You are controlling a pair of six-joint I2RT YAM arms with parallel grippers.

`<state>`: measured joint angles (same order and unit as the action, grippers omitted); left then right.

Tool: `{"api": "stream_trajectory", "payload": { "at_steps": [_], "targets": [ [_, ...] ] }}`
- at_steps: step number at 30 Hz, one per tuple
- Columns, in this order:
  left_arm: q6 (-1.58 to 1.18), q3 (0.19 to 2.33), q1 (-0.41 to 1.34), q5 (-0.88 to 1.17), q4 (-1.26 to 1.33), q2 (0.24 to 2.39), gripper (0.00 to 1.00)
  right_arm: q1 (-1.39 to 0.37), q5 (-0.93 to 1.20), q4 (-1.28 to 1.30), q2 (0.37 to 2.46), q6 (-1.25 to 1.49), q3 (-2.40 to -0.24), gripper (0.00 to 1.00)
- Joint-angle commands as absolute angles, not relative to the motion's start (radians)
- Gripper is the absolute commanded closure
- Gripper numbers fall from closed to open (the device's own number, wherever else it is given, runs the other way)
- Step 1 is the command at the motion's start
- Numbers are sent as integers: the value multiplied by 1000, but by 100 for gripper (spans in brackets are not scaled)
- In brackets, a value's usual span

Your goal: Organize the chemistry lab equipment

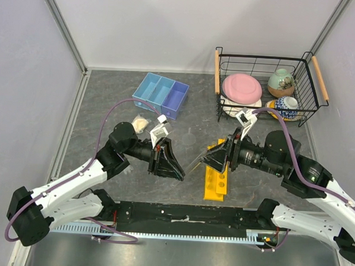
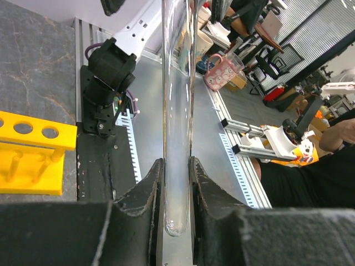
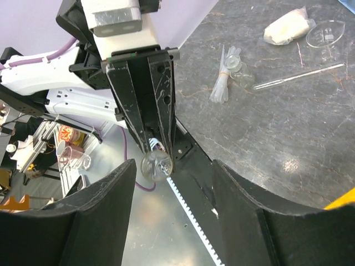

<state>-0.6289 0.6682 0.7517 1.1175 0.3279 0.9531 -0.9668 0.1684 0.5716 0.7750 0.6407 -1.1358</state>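
Left gripper (image 2: 176, 180): its two fingers are being pressed together onto a test tube (image 2: 177, 111), which is clamped near its rounded end.
Test tube: it is being carried off the table, in the space between the two arms. It is thin and clear. In the left wrist view its rounded end is being shown just past the fingers, and the rest is running out of the top of the picture.
Right gripper (image 3: 173, 185): its jaws are apart but being closed. It is being pointed at the left gripper, and in the right wrist view the tube's open end is being framed between its fingertips. Whether anything is touching there cannot be told.
Yellow rack (image 1: 215, 181): it is being left flat on the table (image 1: 107, 105), just under the right gripper and near the table's front edge. Rows of round holes are being shown on its top face.
Thin glass rod (image 3: 299, 76): it is lying on the table, apart from the rack.
Funnel and small beaker (image 3: 227, 77): these clear pieces are being seen close together on the table, near the thin glass rod. Which is which is hard to tell.
Cream lump (image 1: 141, 125): it is resting on the table between the left arm and the blue tray (image 1: 161, 94).
Blue tray: three compartments, set at the far side of the table, left of the wire basket (image 1: 262, 54).
Wire basket: black, with wooden handles. A pink plate (image 1: 242, 87) and ceramic bowls (image 1: 281, 83) are being held in it.
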Motion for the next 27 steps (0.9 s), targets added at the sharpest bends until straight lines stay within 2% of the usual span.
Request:
{"api": "stream_trajectory", "payload": {
  "at_steps": [1, 4, 11, 18, 20, 27],
  "targets": [
    [-701, 655, 742, 1169, 457, 945, 98, -971, 184, 497, 796, 646, -1204, 36],
    [-703, 650, 741, 1169, 459, 939, 98, -971, 187, 494, 807, 647, -1213, 38],
    [-703, 649, 738, 1175, 460, 940, 98, -971, 186, 482, 802, 653, -1209, 52],
    [-703, 652, 736, 1175, 460, 940, 98, -973, 198, 479, 807, 660, -1213, 60],
    [-703, 650, 735, 1175, 460, 939, 98, -973, 199, 477, 805, 660, -1213, 66],
    [-706, 658, 729, 1163, 445, 946, 96, -971, 189, 482, 801, 661, -1215, 75]
  ]
}}
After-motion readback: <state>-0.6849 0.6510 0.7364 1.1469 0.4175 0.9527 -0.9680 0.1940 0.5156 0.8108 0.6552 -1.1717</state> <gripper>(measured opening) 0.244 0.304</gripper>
